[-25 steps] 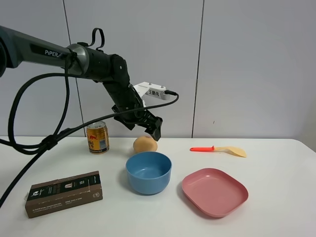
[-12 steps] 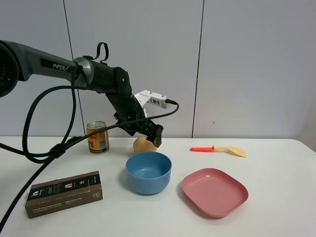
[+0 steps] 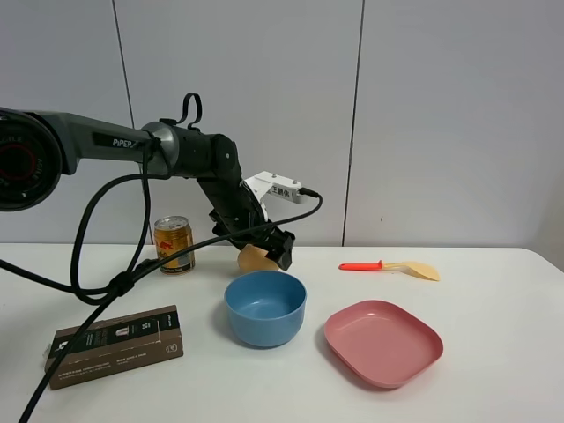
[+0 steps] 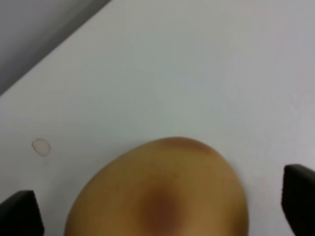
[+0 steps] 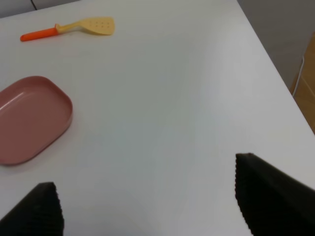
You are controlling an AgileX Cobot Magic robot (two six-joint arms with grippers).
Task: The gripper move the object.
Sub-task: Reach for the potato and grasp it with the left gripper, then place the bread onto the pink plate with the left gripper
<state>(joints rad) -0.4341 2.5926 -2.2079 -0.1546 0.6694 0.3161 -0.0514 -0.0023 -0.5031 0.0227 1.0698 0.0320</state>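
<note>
The tan-orange round fruit point(image 3: 253, 259) rests on the white table behind the blue bowl. It fills the lower middle of the left wrist view point(image 4: 157, 191). My left gripper point(image 3: 271, 250) is low over the fruit and partly hides it. In the left wrist view the left gripper point(image 4: 158, 209) is open, with one black fingertip point(image 4: 17, 214) on each side of the fruit and a gap to each. My right gripper point(image 5: 147, 201) is open and empty above bare table; it does not show in the exterior high view.
A blue bowl point(image 3: 264, 307) stands just in front of the fruit. A pink plate point(image 3: 382, 342) lies to its right, also in the right wrist view point(image 5: 29, 118). A gold can point(image 3: 174, 244), a brown box point(image 3: 115, 345) and an orange-handled spatula point(image 3: 392, 266) lie around.
My left arm has come down and closer to the table. Its gripper has dropped from above the fruit to around it. The fruit has not moved.
</note>
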